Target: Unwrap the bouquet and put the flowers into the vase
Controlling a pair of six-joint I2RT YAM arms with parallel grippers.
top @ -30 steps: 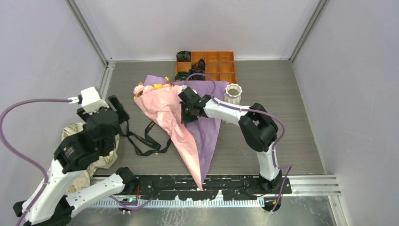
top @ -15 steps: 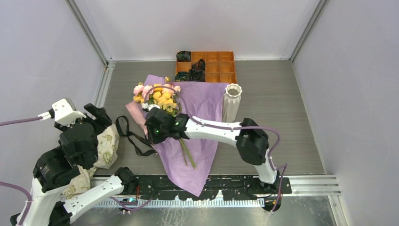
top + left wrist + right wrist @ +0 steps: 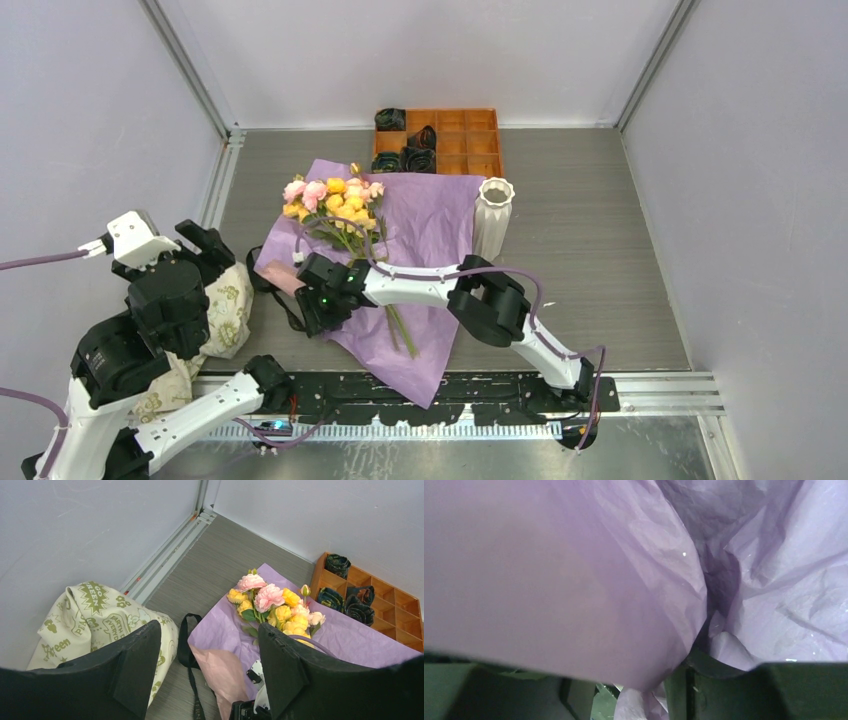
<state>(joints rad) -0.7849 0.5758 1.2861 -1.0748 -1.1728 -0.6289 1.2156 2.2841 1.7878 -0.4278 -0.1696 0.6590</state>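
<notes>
Right fingers (image 3: 764,695) lost in purple paper (image 3: 430,215), grip unreadable; left fingers (image 3: 295,675) wide. Flowers (image 3: 345,205) lie between right fingers and vase (image 3: 494,212), stems nearward.

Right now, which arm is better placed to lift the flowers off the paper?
Right, probably. The right gripper sits on the paper next to the flowers; the left gripper hangs open off to the side above the cloth.

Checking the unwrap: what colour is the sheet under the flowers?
Purple sheet, best in the top external view.
</notes>
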